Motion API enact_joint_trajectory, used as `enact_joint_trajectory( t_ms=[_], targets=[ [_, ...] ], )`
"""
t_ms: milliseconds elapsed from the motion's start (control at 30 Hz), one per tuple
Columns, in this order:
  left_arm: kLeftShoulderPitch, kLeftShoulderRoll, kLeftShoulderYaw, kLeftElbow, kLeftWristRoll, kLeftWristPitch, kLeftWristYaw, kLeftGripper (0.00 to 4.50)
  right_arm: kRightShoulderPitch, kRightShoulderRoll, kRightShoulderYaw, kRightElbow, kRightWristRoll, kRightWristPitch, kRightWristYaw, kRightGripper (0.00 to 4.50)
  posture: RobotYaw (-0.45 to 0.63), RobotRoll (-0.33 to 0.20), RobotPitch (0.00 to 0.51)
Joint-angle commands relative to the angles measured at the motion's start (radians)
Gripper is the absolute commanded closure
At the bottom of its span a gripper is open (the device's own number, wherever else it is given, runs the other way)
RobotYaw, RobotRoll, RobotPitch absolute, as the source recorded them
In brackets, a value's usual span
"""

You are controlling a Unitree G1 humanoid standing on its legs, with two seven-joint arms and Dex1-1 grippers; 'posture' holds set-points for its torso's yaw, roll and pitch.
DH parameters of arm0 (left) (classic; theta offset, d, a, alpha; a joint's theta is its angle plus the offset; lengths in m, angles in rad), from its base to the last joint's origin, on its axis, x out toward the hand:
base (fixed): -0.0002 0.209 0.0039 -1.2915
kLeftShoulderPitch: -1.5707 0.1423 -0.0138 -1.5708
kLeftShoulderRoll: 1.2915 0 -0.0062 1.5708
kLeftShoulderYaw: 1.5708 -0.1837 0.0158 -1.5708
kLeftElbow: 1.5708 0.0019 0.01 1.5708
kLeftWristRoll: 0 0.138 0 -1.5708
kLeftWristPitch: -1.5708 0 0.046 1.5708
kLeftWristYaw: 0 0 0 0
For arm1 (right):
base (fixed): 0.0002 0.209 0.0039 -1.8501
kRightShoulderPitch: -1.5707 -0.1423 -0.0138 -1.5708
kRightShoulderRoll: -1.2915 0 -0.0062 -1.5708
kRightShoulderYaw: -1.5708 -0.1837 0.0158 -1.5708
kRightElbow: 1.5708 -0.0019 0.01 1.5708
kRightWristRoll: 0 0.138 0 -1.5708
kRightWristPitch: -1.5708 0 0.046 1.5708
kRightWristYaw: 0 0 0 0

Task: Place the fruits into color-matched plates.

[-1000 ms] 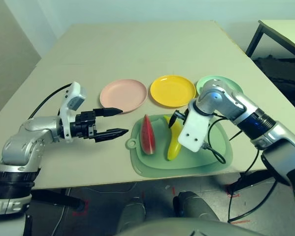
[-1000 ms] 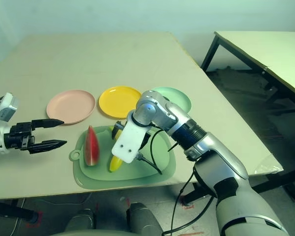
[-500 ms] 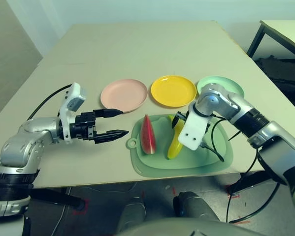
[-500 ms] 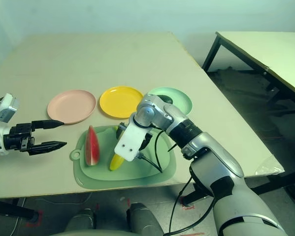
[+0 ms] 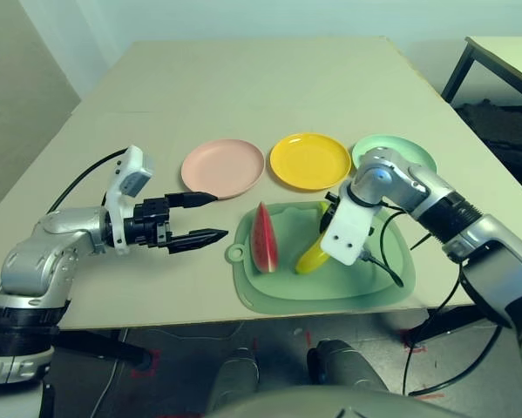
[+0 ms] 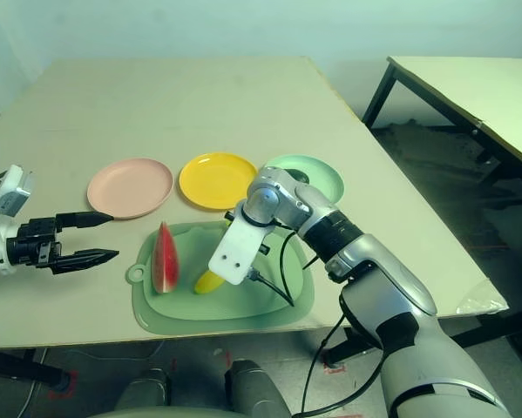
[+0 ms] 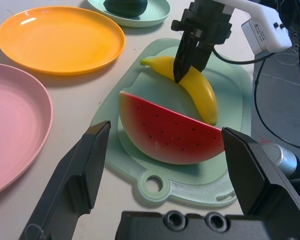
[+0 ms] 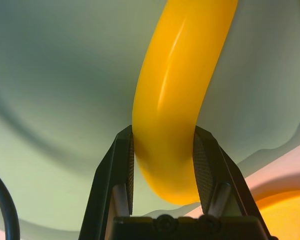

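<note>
right hand (image 8: 163, 150) pinches the smooth, curved banana (image 8: 180, 90).

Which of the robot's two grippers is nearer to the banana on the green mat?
The right. The right gripper has its fingers on either side of the banana. The left gripper hangs open beyond the watermelon wedge, off the green mat.

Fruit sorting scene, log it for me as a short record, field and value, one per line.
banana: on green mat, right gripper shut on it
watermelon wedge: on mat, untouched
avocado: in mint green plate
yellow plate: empty
pink plate: empty
left gripper: open, beside mat, holding nothing
</note>
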Motion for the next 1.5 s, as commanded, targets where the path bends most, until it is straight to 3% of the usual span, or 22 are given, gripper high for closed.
enact_joint_trajectory(
  t_ms=[33,233,400,633,867,967,1267,1500],
  targets=[
    [-0.007,-0.005,0.001,0.002,0.000,0.001,0.004,0.00,-0.017,-0.032,-0.009,0.020,0.034,-0.033,0.035,2.83,-0.08,0.000,0.062],
    [-0.003,-0.012,0.009,0.017,0.015,-0.034,0.007,0.00,-0.110,-0.064,-0.041,0.124,0.053,-0.068,0.046,2.83,-0.09,0.000,0.057],
    [-0.028,-0.034,0.016,0.046,0.033,-0.072,0.048,0.00,-0.259,-0.022,-0.048,0.388,-0.039,-0.086,-0.100,2.83,-0.08,0.000,0.056],
    [-0.034,-0.046,0.021,0.065,0.053,-0.107,0.078,0.00,-0.377,0.090,-0.094,0.660,-0.094,0.001,-0.378,2.83,-0.07,0.000,0.055],
    [-0.037,-0.062,0.035,0.077,0.073,-0.118,0.146,0.00,-0.379,0.167,-0.148,0.794,-0.099,0.108,-0.573,2.83,-0.06,0.000,0.054],
    [-0.065,-0.102,0.070,0.068,0.050,-0.114,0.209,0.00,-0.370,0.182,-0.153,0.821,-0.118,0.142,-0.656,2.83,-0.05,0.000,0.054],
    [-0.070,-0.104,0.076,0.068,0.070,-0.134,0.215,0.00,-0.318,0.198,-0.142,0.843,-0.166,0.144,-0.742,2.83,-0.05,0.000,0.053],
    [-0.079,-0.103,0.069,0.076,0.074,-0.136,0.204,0.00,-0.298,0.205,-0.150,0.843,-0.180,0.137,-0.749,0.46,-0.05,0.000,0.056]
  ],
)
